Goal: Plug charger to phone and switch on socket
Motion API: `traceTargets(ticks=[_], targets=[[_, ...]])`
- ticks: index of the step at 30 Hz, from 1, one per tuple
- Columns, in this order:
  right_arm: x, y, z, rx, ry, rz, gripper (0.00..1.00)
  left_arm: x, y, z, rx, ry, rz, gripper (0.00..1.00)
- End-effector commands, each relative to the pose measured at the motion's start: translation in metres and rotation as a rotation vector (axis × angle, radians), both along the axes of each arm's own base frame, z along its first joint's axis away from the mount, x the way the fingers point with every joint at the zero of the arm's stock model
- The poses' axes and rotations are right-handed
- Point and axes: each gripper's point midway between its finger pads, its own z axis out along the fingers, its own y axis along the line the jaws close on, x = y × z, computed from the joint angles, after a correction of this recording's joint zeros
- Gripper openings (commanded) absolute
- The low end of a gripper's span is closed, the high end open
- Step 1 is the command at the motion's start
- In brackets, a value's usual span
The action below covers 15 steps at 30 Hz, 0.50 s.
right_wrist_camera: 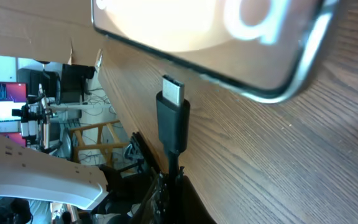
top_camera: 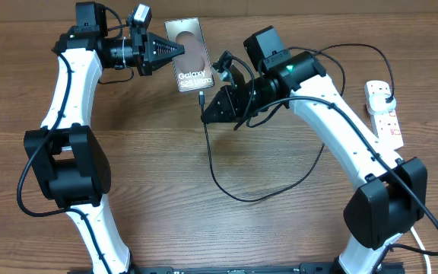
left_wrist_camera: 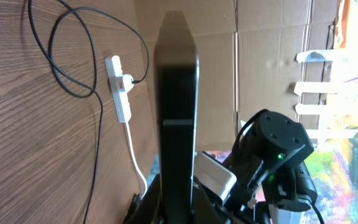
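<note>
Charger limp and light, so right hand pinches its stiff connector, just short of slick rigid phone; left hand closed on phone's side edge.

Tip of charger just below phone; socket far right.

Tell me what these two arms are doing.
The right gripper is shut on the charger just behind its connector tip, which points at the bottom edge of the phone, not yet plugged in. The left gripper is shut on the phone's side, holding it up off the table. The charger's plug sits in the socket.
</note>
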Motion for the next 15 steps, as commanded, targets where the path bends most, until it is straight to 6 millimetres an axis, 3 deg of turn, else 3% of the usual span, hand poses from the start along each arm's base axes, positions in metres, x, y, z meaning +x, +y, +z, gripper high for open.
traceTargets(ticks=[1, 15], targets=[[-0.0015, 0.0032, 0.0054, 0.006, -0.018, 0.007, 0.04, -0.0077, -0.0001, 0.0200, -0.034, -0.048, -0.018, 0.04], [0.0006, 0.0041, 0.0064, 0.012, -0.029, 0.007, 0.04, -0.0099, -0.0060, 0.0114, 0.003, -0.006, -0.013, 0.04]])
